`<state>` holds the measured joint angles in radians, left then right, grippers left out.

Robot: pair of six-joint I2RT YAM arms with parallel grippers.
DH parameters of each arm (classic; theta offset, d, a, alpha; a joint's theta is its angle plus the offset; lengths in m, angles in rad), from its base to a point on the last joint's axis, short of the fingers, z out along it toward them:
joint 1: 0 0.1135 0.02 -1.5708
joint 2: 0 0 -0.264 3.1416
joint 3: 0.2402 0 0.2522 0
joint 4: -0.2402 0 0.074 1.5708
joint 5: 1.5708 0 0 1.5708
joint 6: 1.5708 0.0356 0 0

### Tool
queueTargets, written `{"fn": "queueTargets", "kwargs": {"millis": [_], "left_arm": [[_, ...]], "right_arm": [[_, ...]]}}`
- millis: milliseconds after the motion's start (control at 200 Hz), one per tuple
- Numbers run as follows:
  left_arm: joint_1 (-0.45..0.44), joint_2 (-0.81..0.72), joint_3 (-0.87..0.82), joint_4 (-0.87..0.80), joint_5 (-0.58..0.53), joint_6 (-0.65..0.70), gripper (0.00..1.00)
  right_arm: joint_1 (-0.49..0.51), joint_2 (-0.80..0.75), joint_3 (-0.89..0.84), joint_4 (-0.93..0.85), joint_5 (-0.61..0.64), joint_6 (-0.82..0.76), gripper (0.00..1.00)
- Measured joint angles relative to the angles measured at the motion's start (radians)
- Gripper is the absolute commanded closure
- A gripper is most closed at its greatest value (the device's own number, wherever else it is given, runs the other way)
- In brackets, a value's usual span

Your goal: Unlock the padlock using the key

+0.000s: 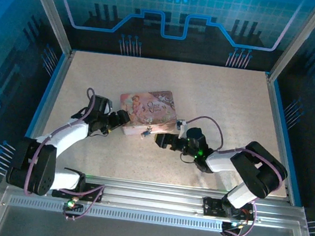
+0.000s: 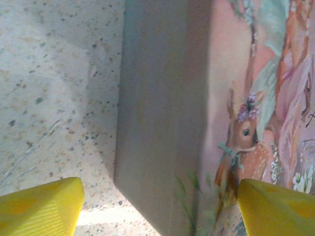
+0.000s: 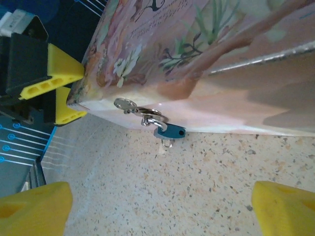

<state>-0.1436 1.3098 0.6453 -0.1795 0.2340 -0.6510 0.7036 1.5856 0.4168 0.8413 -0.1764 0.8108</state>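
Note:
The tiny blue padlock (image 3: 171,131) hangs by its shackle from a metal ring on the front wall of the pink illustrated tin (image 3: 221,59). A small grey metal bit, the key (image 3: 167,143), sticks out of the padlock's underside. My right gripper (image 3: 160,216) is open, a short way back from the padlock, with bare table between its yellow fingertips (image 3: 34,211). My left gripper (image 2: 157,211) is open astride the tin's (image 2: 162,98) left corner, one finger (image 2: 42,206) beside the wall, the other over the lid. From above, the padlock (image 1: 146,133) lies between the left gripper (image 1: 120,119) and the right gripper (image 1: 160,140).
The speckled table (image 1: 223,97) is walled by blue glass panels and aluminium posts. A metal rail (image 1: 154,195) with both arm bases runs along the near edge. The tin (image 1: 147,108) lies at mid-table.

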Motion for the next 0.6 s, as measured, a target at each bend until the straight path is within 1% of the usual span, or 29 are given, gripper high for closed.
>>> {"fn": "queueTargets", "kwargs": {"millis": [250, 390, 600], "left_arm": [[0.003, 0.065, 0.016, 0.079, 0.064, 0.004, 0.32], [0.002, 0.079, 0.013, 0.113, 0.095, -0.001, 0.33], [-0.013, 0.074, -0.015, 0.165, 0.097, -0.009, 0.35]], "right_arm": [[-0.002, 0.012, 0.029, 0.001, -0.019, -0.008, 0.00], [-0.005, 0.043, 0.050, 0.011, -0.026, -0.016, 0.00], [-0.024, 0.108, 0.083, 0.050, -0.048, -0.027, 0.00]]}}
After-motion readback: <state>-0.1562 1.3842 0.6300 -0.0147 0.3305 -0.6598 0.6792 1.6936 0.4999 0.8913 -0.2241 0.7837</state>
